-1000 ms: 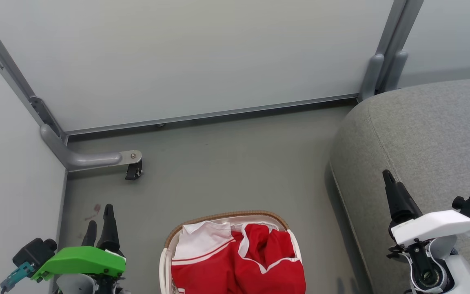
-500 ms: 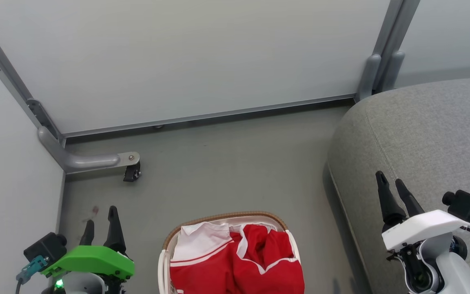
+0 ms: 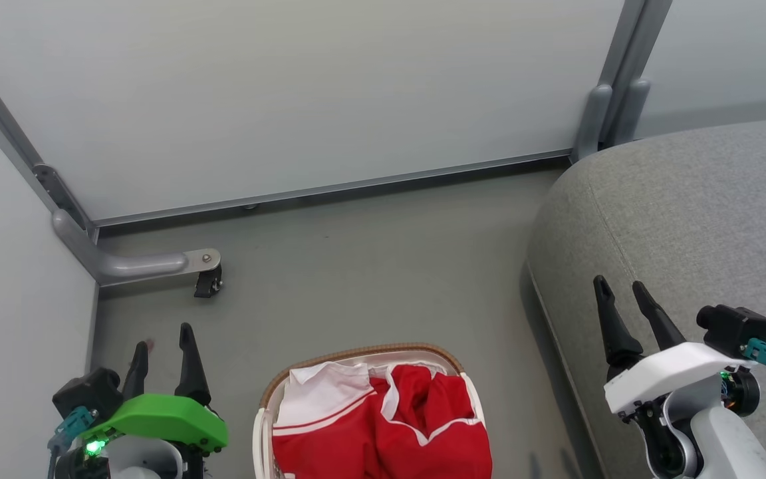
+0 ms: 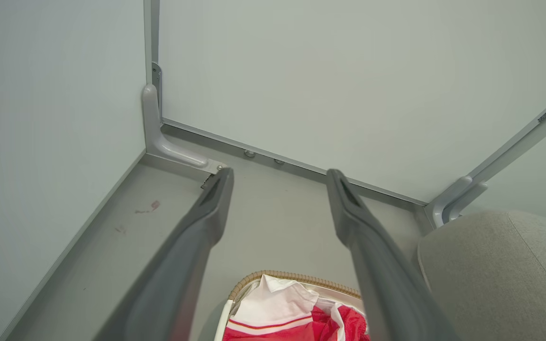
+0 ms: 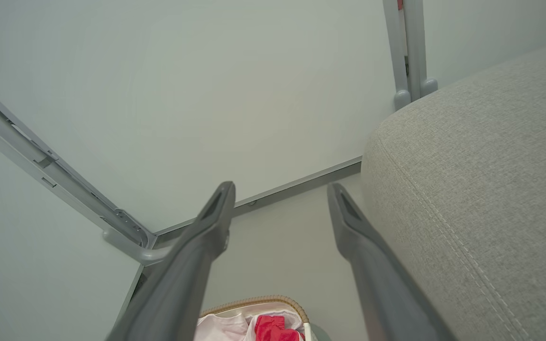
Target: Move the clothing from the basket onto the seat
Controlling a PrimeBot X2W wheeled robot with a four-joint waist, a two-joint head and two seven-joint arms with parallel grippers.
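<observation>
The big grey seat [image 3: 689,213] lies at the right, the basket [image 3: 356,350] stands on the floor [image 3: 370,266] near its left edge with the red-and-white clothing [image 3: 423,432] heaped inside, and the left gripper [image 3: 162,336] and right gripper [image 3: 619,282] flank the basket, jaws spread wide, holding nothing.
</observation>
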